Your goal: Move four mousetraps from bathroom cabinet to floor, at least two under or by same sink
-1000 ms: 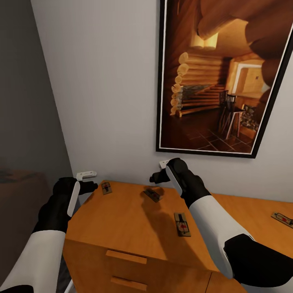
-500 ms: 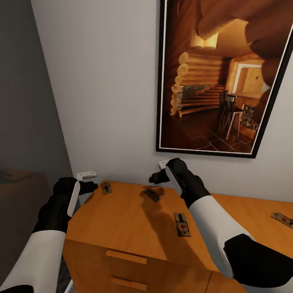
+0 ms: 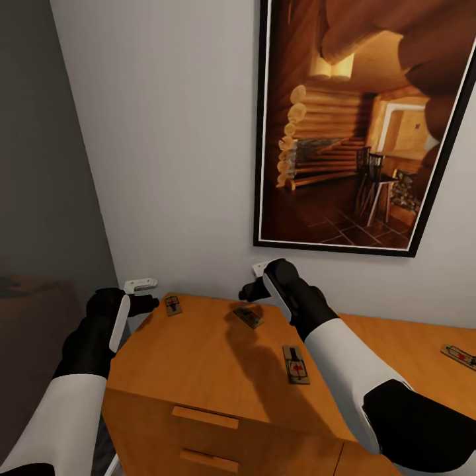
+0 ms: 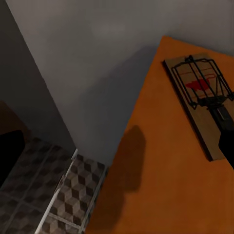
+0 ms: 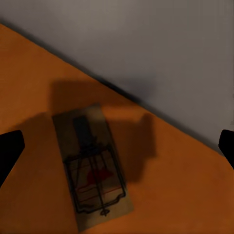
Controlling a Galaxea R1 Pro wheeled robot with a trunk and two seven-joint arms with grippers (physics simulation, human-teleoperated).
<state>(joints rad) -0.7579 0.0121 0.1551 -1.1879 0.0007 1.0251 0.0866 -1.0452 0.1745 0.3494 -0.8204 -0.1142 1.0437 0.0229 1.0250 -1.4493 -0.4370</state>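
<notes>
The right end effector (image 3: 250, 287) hangs spread wide over a mousetrap (image 3: 248, 317) on the cabinet (image 3: 198, 363). The left end effector (image 3: 151, 295), opening hard to judge, sits beside the corner trap (image 3: 173, 305).

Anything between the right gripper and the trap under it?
Nothing. In the right wrist view the mousetrap lies flat on the bare cabinet top, framed by the open right gripper, with only shadow across it.
</notes>
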